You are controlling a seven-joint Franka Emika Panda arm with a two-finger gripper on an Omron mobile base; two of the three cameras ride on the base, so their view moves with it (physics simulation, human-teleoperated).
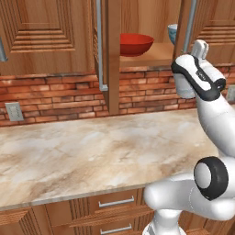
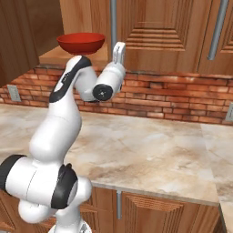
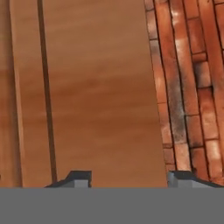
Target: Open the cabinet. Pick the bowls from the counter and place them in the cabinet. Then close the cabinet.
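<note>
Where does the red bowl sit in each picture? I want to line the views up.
Left base view: red bowl top centre, on the cabinet shelf.
Right base view: top left, same shelf.
Hand view: wood panel and bricks, bowl absent.
Shared landmark: brick wall.

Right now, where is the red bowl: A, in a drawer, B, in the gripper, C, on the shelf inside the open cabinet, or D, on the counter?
C: the red bowl sits on the shelf of the open cabinet, above the brick wall, with the counter below it and the gripper holding nothing.
</note>
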